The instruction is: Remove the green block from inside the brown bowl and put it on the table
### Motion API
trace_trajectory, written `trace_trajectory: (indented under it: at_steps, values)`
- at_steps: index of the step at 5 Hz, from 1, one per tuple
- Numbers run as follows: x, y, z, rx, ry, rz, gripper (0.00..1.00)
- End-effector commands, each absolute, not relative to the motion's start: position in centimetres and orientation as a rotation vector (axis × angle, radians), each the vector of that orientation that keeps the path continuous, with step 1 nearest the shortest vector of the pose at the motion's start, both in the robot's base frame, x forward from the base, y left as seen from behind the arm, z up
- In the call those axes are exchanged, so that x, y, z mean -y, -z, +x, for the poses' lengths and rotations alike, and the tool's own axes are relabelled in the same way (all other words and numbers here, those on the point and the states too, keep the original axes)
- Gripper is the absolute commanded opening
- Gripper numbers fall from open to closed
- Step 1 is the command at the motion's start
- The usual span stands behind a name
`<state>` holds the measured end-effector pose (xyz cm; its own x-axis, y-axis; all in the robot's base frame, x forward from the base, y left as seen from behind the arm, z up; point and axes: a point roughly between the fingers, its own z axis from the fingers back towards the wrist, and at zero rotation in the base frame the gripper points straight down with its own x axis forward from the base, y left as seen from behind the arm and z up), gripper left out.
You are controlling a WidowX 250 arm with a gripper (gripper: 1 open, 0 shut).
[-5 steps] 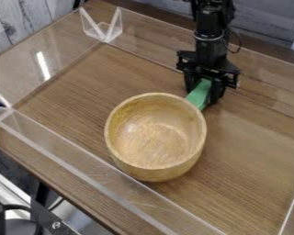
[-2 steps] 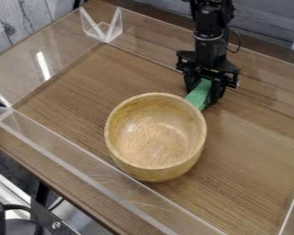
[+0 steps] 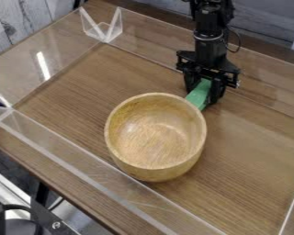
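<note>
Gripper [image 3: 209, 84] is pointing straight down with its jaws clamping the green block [image 3: 202, 93] low over the table [image 3: 88, 83], just behind and to the right of the brown bowl [image 3: 156, 135], which is sitting upright, the block outside its rim.
</note>
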<state>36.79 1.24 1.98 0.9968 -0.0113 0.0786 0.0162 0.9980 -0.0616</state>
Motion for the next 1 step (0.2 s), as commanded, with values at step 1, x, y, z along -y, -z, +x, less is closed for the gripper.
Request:
trace_trajectory:
  at_steps: [1]
  values:
    - [-2.33,-2.18,36.86,0.089,-0.013,-0.060,0.00]
